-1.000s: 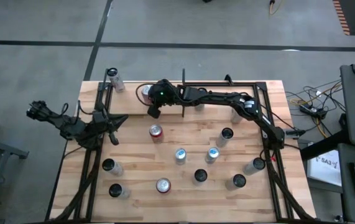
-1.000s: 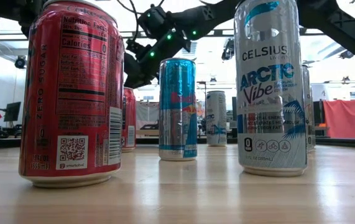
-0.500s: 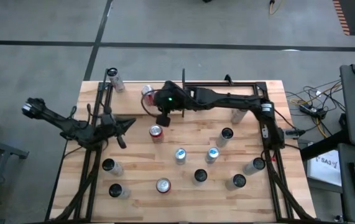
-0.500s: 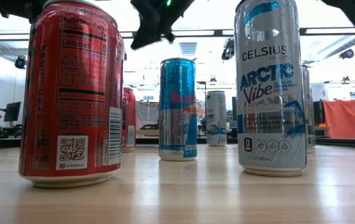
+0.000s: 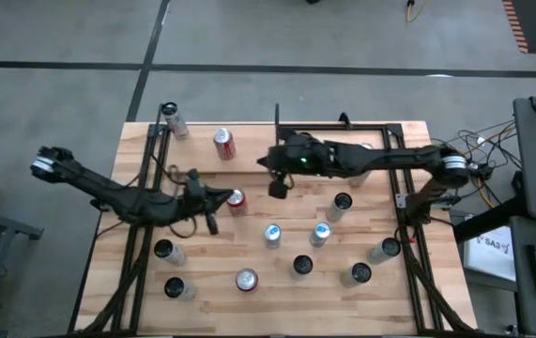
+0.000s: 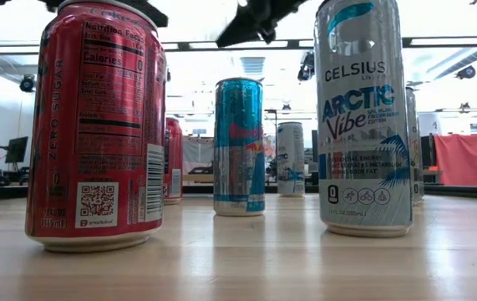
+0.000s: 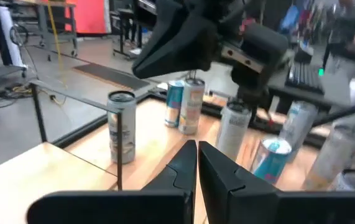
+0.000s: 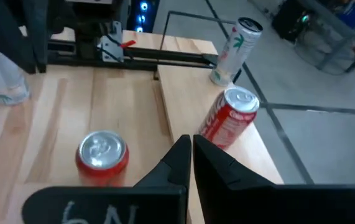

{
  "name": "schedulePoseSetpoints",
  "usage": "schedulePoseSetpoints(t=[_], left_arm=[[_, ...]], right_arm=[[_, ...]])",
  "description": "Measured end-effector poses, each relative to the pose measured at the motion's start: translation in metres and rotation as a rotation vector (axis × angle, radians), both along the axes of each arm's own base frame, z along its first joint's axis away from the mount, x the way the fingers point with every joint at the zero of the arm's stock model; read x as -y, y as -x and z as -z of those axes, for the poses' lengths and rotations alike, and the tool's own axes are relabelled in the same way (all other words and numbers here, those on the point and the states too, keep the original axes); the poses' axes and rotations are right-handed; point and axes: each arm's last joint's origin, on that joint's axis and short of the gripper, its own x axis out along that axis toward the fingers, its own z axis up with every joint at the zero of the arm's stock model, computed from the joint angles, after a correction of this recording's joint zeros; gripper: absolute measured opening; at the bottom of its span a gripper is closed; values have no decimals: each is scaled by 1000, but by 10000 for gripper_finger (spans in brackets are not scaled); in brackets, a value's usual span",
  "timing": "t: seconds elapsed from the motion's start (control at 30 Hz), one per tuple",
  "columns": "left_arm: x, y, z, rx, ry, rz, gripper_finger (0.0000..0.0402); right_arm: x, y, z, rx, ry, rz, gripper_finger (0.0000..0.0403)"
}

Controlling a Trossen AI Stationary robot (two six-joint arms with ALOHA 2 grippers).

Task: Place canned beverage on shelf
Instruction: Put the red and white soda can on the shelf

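Worktop (image 5: pixel 268 291) strewn with upright cans; shelf (image 5: pixel 197 155) at the far left corner, one red can (image 5: pixel 223 144) already on it. Left gripper (image 5: pixel 209 201) shut, empty, well above a second red can (image 5: pixel 237 198), upright, toward the worktop's middle. Right gripper (image 5: pixel 276 188) shut, empty, slightly farther off.

The white can (image 6: pixel 363 117) reads "CELSIUS ARCTIC Vibe"; the red can (image 6: pixel 96 125) shows "ZERO SUGAR", "Nutrition Facts", "Calories".
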Motion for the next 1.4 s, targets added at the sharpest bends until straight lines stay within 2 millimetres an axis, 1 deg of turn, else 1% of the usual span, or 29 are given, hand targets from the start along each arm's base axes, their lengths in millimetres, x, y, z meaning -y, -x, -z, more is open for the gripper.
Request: schedulePoseSetpoints(t=[0.13, 0.27, 0.33, 0.43, 0.5, 0.57, 0.73, 0.83, 0.93, 1.17, 1.4], left_arm=[[-5, -25, -1, -84, -40, -47, 0], [-16, -42, -6, -260, -42, -55, 0], [-23, -47, -9, -365, -45, -86, 0], [-34, -49, -14, -524, -82, -128, 0], [-43, -48, -17, -621, -115, -147, 0], [-52, -49, -21, -669, -144, -142, 0], [-80, -48, -24, -749, -166, 18, 0], [-102, -45, -23, -774, -151, 56, 0], [-121, -41, -19, -806, -142, 28, 0], [-155, -28, -10, -930, -115, -37, 0], [-181, -23, 0, -995, -86, -61, 0]], right_arm=[[-3, 23, 8, 78, -17, -30, 9], [-4, 39, 19, 100, -17, -33, 9], [-4, 45, 22, 116, -15, -31, 9], [-4, 52, 20, 161, -29, -22, 9], [-4, 53, 19, 177, -52, -13, 9], [-4, 55, 19, 176, -74, -5, 9], [-7, 54, 19, 185, -105, -4, 9], [-8, 53, 22, 175, -128, 1, 9], [-9, 53, 25, 167, -135, 2, 9], [-9, 53, 25, 167, -144, 6, 9], [-9, 54, 26, 158, -134, 3, 9]])
